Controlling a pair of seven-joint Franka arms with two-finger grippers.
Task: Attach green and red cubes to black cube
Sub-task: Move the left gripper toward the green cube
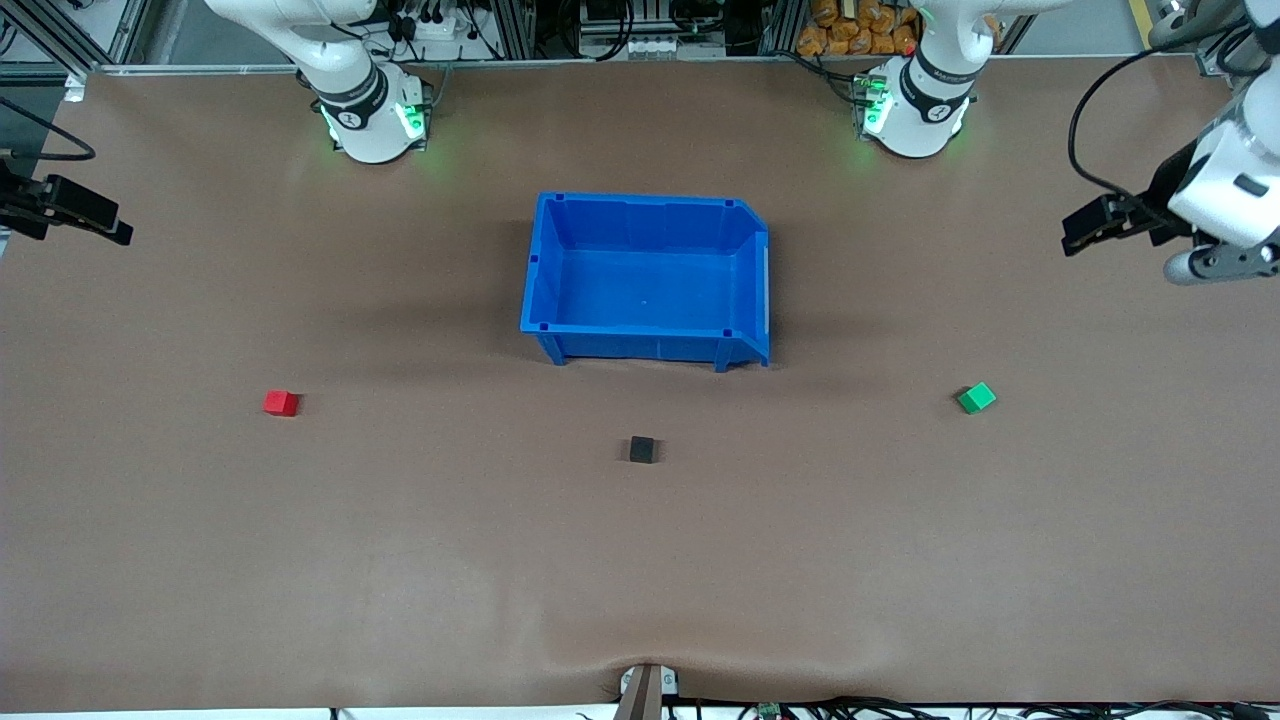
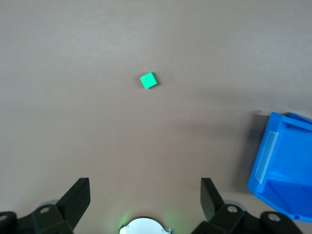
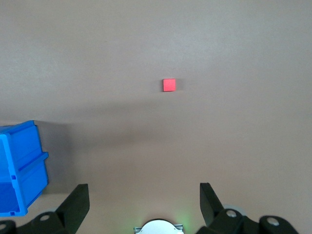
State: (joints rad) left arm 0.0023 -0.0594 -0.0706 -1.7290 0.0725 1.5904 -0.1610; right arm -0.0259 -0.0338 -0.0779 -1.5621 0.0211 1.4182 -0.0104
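The black cube [image 1: 643, 450] lies on the brown table, nearer the front camera than the blue bin. The red cube [image 1: 281, 403] [image 3: 169, 85] lies toward the right arm's end, the green cube [image 1: 976, 398] [image 2: 148, 80] toward the left arm's end, each well apart from the black one. My left gripper [image 1: 1078, 234] [image 2: 145, 195] hangs open over bare table at its own end, holding nothing. At the other end my right gripper [image 1: 115, 226] [image 3: 144, 197] is also raised over the table, open, with nothing between its fingers.
An open blue bin [image 1: 640, 347] [image 2: 280, 170] [image 3: 22, 161] stands mid-table between the arm bases and the cubes, with nothing in it. Both white arm bases sit along the table edge farthest from the front camera. A small bracket [image 1: 647, 685] sits at the nearest edge.
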